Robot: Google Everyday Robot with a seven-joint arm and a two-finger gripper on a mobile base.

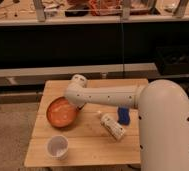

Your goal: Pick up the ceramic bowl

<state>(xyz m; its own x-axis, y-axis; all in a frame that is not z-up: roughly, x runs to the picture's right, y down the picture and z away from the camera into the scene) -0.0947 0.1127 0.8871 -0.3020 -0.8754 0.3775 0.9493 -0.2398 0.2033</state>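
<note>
Where the white arm (108,96) bends down over the wooden tabletop (88,142): ceramic bowl (60,113), left of centre. Hand (73,102) at bowl's right rim, hidden; apparently gripping it. White cup (57,147) in front; bottle (113,126) lying right.

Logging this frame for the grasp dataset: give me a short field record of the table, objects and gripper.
surface: small wooden table
target: ceramic bowl, orange-brown, left half of table
arm: white arm reaching left across table, elbow end at the bowl's right rim
gripper: hidden under the arm's end by the bowl; apparently gripping the bowl's rim
other items: white cup front left, upright; white bottle lying on its side, centre; blue object just behind the bottle
</note>
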